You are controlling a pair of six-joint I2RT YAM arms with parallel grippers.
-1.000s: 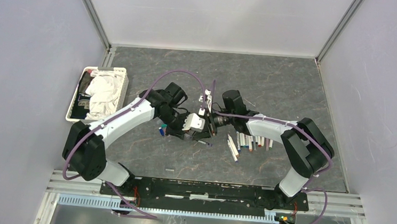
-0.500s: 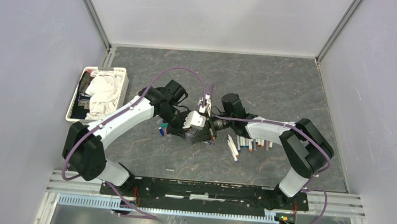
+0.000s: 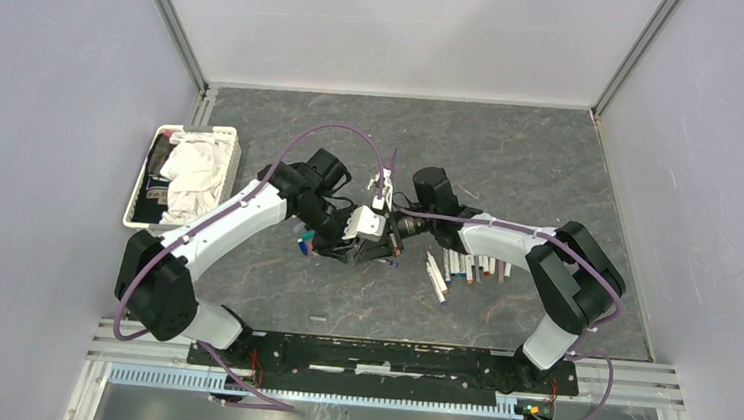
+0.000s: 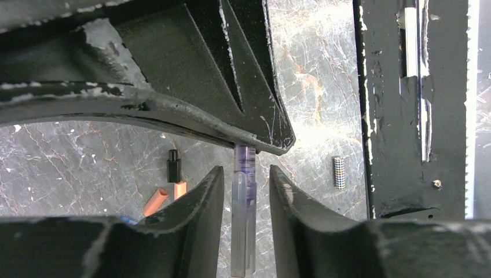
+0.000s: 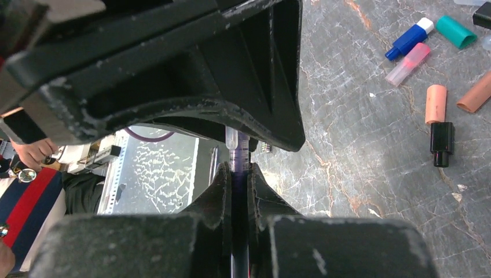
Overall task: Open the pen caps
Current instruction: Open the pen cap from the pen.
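Jaws of the right gripper (image 5: 237,174) clamped on a purple pen (image 4: 244,231) above the counter (image 5: 359,145). Jaws of the left gripper (image 4: 244,174) apart, flanking the same pen. Loose pen caps (image 5: 435,104) lie on the counter.

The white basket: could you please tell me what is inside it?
A crumpled white cloth fills most of the basket; a dark item shows along its left side. Anything under the cloth is covered.

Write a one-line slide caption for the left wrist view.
Left gripper open around a purple pen pinched by the right gripper; loose caps on the table.
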